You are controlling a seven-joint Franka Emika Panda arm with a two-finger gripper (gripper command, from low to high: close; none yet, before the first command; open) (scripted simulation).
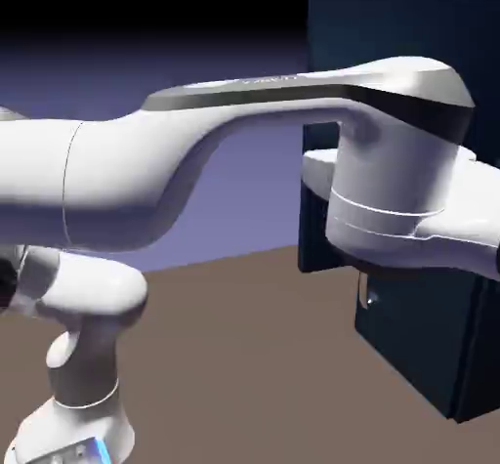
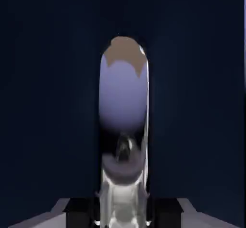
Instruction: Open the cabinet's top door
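You are in the pulling step, by my reading: the white two-finger gripper [image 2: 123, 220] sits right up against the curved, mirror-bright silver bar handle [image 2: 124, 126], which fills the hand view between the grey finger tips at the bottom edge. The bar runs straight through the gap and leaves both tips in view, one on either side of it, though actual contact is too hidden for you to confirm.

In the exterior view the glossy white, rounded arm [image 1: 195, 149] reaches across and its wrist covers the hand entirely; you get no view of the fingers there.

Behind the handle lies the top door [image 2: 48, 102], a flat, matte, dark navy panel. In the exterior view a navy panel edge [image 1: 314, 198] stands out from the front of the tall dark navy box-shaped cabinet [image 1: 430, 345], which suggests the door is already partly ajar. The cabinet stands on the brown tabletop [image 1: 244, 355] toward its right edge.

Next you need a steady pull along the door's arc, not a straight line. The polished, rounded bar will likely slip if the grip loosens or the wrist twists off the hinge path.
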